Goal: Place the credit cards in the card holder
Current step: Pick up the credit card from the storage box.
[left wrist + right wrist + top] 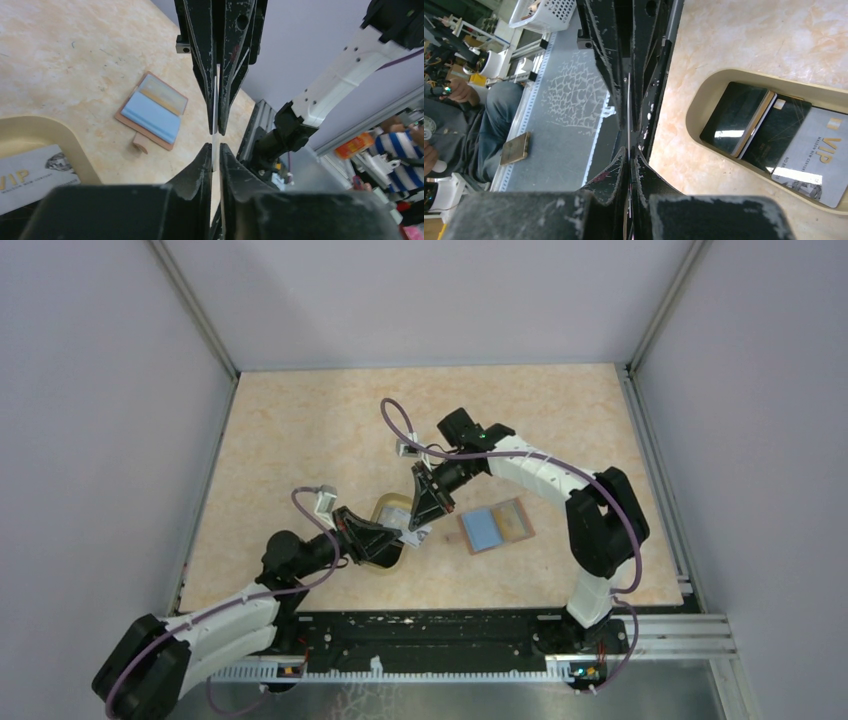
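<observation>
One credit card (pixel 215 100) hangs edge-on above the tan dish (pixel 392 506), and my right gripper (pixel 629 150) is shut on it. My left gripper (pixel 214 147) faces the right one tip to tip. Its jaws stand narrowly on either side of the card's free end, and I cannot tell whether they press it. From above, the grippers (pixel 412 535) meet over the dish. Three more credit cards lie in the dish (pixel 704 95): two black ones (pixel 734 117) and a grey VIP card (pixel 814 155). The card holder (pixel 495 528) lies open on the table to the right, its blue inside up.
The card holder's small tab (pixel 141 144) points toward the dish. The right arm (pixel 590 510) arches over the table behind the holder. A metal rail (pixel 660 625) runs along the near edge. Grey walls enclose the table on three sides.
</observation>
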